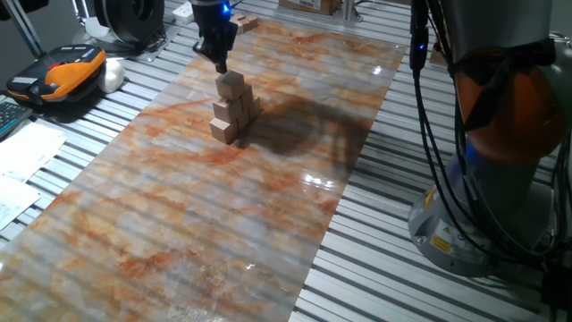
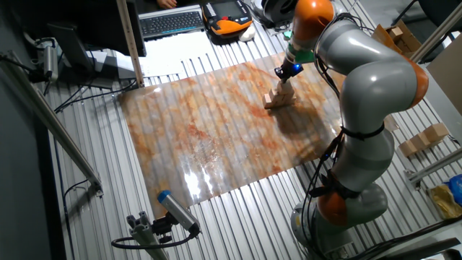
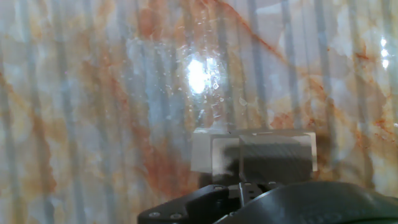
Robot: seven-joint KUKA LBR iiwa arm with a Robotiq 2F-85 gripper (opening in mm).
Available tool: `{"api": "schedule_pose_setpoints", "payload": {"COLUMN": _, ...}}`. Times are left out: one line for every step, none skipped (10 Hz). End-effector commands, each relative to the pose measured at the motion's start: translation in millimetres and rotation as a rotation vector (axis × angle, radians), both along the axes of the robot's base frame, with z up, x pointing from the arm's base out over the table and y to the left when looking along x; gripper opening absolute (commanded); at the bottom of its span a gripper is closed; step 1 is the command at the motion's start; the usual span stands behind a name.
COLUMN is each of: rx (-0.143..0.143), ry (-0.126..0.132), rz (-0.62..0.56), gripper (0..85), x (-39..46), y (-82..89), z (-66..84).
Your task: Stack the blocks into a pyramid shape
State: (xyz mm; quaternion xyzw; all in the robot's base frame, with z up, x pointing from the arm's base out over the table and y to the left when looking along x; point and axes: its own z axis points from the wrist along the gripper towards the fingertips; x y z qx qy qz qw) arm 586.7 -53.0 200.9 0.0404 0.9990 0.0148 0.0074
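Note:
Several light tan wooden blocks (image 1: pixel 233 108) stand stacked as a small pyramid on the marble-patterned mat (image 1: pixel 179 215); one single block (image 1: pixel 232 84) tops it. The stack also shows in the other fixed view (image 2: pixel 279 97). My gripper (image 1: pixel 221 64) hovers just above and slightly behind the top block, apart from it, fingers together and empty. It also shows in the other fixed view (image 2: pixel 284 73). In the hand view the blocks (image 3: pixel 258 155) are a blur just past the dark fingers (image 3: pixel 239 193).
A few spare blocks lie at the mat's far edge. An orange-black device (image 1: pixel 64 73) and papers sit at the left. The robot base (image 1: pixel 487 179) and its cables stand at the right. More wooden pieces (image 2: pixel 424 139) lie beyond the base.

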Motion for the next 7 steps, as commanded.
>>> {"api": "schedule_pose_setpoints", "payload": {"rx": 0.002, "ry": -0.006, "rz": -0.007, "gripper": 0.0, "x": 0.9, "y": 4.8, "z": -2.1}}
{"api": "schedule_pose_setpoints", "payload": {"rx": -0.001, "ry": -0.017, "rz": -0.018, "gripper": 0.0, "x": 1.9, "y": 11.8, "z": -4.7}}
{"api": "schedule_pose_setpoints", "payload": {"rx": 0.0, "ry": -0.021, "rz": -0.033, "gripper": 0.0, "x": 2.9, "y": 20.7, "z": -5.1}}
{"api": "schedule_pose_setpoints", "payload": {"rx": 0.018, "ry": -0.016, "rz": -0.039, "gripper": 0.0, "x": 3.2, "y": 26.5, "z": -2.4}}
{"api": "schedule_pose_setpoints", "payload": {"rx": 0.032, "ry": -0.011, "rz": -0.045, "gripper": 0.0, "x": 3.9, "y": 31.6, "z": 0.4}}
{"api": "schedule_pose_setpoints", "payload": {"rx": 0.035, "ry": -0.012, "rz": -0.05, "gripper": 0.0, "x": 4.2, "y": 35.4, "z": 1.5}}
{"api": "schedule_pose_setpoints", "payload": {"rx": 0.036, "ry": -0.018, "rz": -0.051, "gripper": 0.0, "x": 4.2, "y": 38.4, "z": 0.8}}
